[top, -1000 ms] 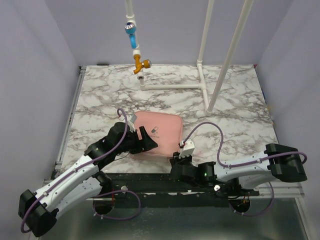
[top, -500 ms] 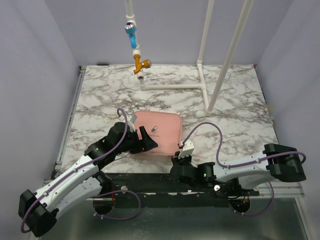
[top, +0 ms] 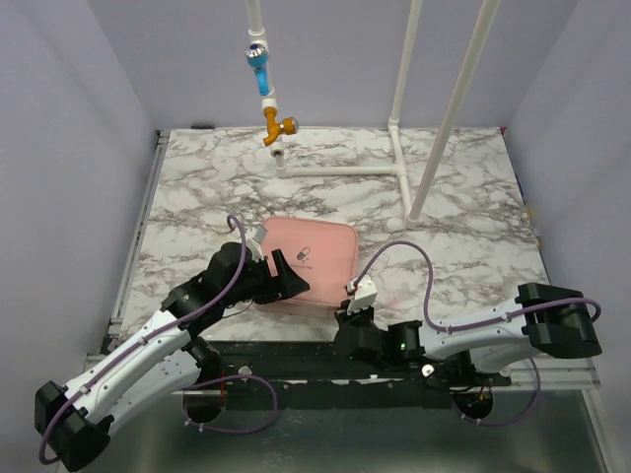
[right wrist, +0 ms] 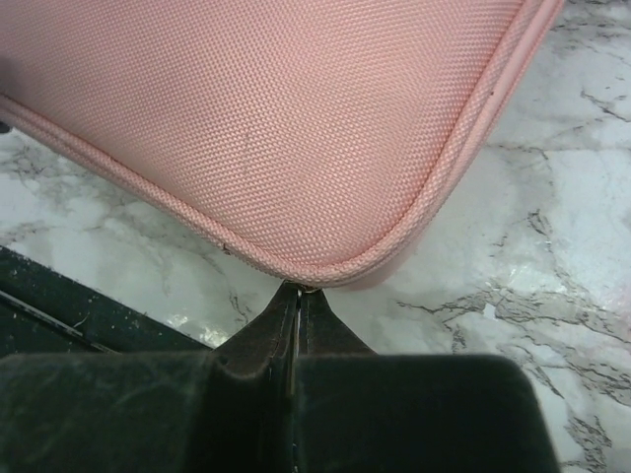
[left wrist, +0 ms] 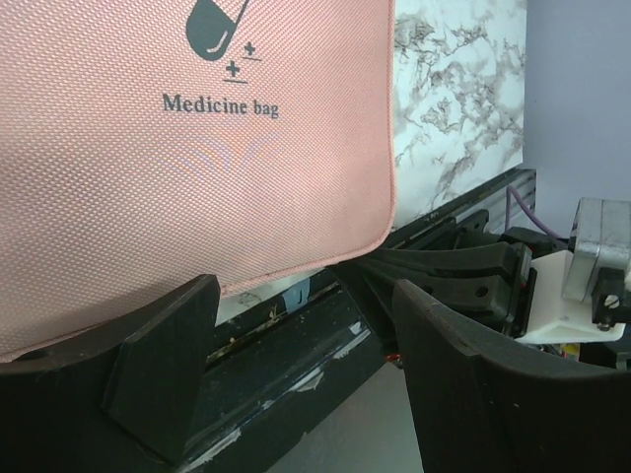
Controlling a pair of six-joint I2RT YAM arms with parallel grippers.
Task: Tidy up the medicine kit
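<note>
Operator, your medicine kit [top: 320, 258] is lying closed, lid up, on the marble table [top: 463, 217], close to the near edge and a little left of the middle. Its pill logo [left wrist: 217, 25] and the words "Medicine bag" are facing up. Your left hand [top: 288, 276] is sitting over the kit's near-left side with its fingers [left wrist: 163, 365] spread wide and gripping nothing. Your right hand [top: 346, 308] is pointing in from the near edge with its fingers pressed together, and the tips are touching the piping at the kit's near-right corner. You cannot tell whether anything is pinched between them. A white pipe frame [top: 394, 168] is standing along the far edge, well apart from both hands.
</note>
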